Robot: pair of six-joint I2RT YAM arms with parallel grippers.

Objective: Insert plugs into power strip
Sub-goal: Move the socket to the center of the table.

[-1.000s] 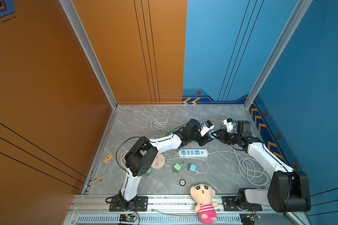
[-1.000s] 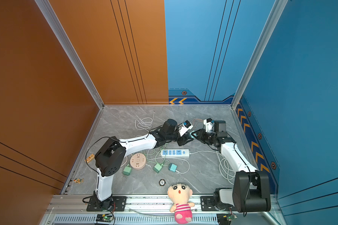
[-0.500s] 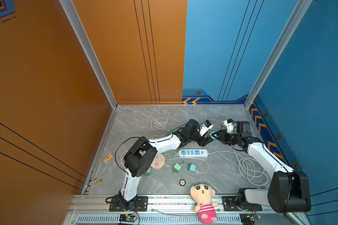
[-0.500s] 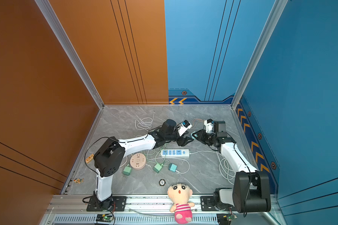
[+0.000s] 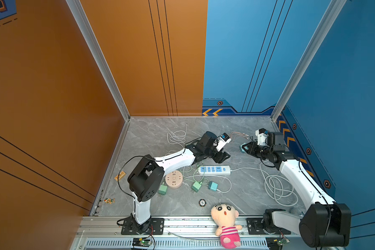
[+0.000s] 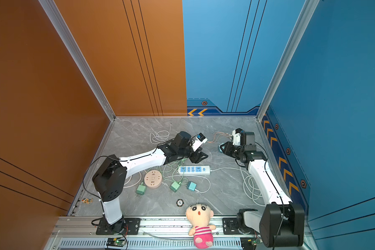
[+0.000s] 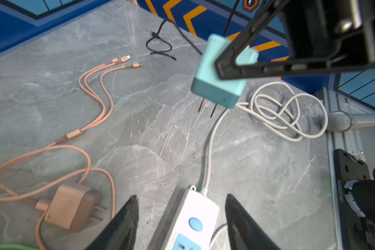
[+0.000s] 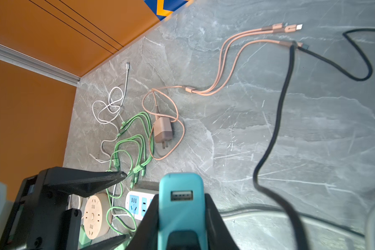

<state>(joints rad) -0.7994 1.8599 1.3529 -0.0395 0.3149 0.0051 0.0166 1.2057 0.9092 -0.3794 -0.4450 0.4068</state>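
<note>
While clamped between the closed jaws of the right claw (image 8: 181,195), a teal plug (image 8: 180,184) is held clear of the grey tabletop (image 7: 160,140), with its prongs pointed down. Facing it, the left claw (image 7: 181,197) is spread wide and grips nothing. The cord end of the white power strip (image 7: 195,214) is seen between its jaws. Beside the left claw, a pink-brown plug (image 7: 74,205) is laid flat amid its looped cable. Beyond the strip, back toward the arm bases, a green plug (image 5: 196,186), another green plug (image 5: 162,188) and a second teal plug (image 5: 213,186) are left lying loose.
</note>
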